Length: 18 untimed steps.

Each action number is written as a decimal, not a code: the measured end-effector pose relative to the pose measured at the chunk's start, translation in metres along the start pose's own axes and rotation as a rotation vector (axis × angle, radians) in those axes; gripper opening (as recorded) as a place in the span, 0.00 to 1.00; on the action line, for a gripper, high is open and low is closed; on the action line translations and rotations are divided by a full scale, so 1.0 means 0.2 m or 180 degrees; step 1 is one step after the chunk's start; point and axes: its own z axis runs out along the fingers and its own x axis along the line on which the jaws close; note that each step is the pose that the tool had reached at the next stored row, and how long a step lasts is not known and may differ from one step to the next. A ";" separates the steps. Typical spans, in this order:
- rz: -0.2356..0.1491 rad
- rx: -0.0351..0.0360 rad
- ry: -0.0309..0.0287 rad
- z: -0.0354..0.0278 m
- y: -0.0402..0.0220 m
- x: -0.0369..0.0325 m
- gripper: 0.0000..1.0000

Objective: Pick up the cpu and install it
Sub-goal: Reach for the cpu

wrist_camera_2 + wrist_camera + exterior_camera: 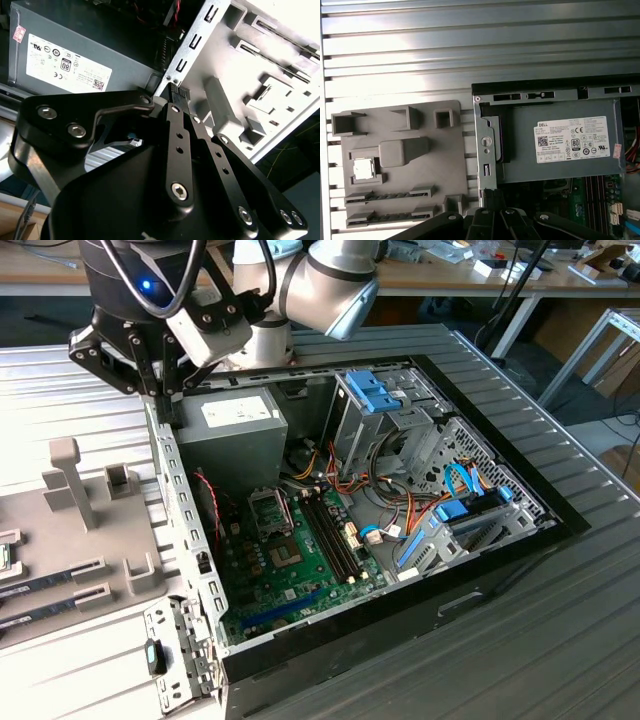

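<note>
The cpu (363,169), a small square chip with a silver top, lies in a pocket of the grey fixture plate (440,165) beside the open computer case. My gripper (167,400) hangs above the case's side wall next to the grey power supply (225,430), well away from the cpu. In the second wrist view its fingers (178,145) meet at the tips (176,95) with nothing between them. The silver socket frame (270,510) sits on the green motherboard (290,575) inside the case.
Two long dark memory sticks (387,196) lie in slots of the fixture plate near the cpu. Tall grey posts (68,480) rise from that plate. Drive cages (375,400), blue brackets and cable bundles (440,520) crowd the case toward the exterior view's right. Ribbed metal tabletop (470,50) surrounds everything.
</note>
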 end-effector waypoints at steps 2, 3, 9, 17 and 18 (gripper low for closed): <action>0.0000 0.0000 0.0000 0.000 0.000 0.004 0.11; 0.0000 0.0000 0.0000 0.000 0.000 0.006 0.11; 0.0000 0.0000 0.0000 0.001 -0.001 0.014 0.11; 0.0000 0.0000 0.0000 0.001 -0.002 0.024 0.11; 0.0000 0.0000 0.0000 0.002 -0.002 0.025 0.11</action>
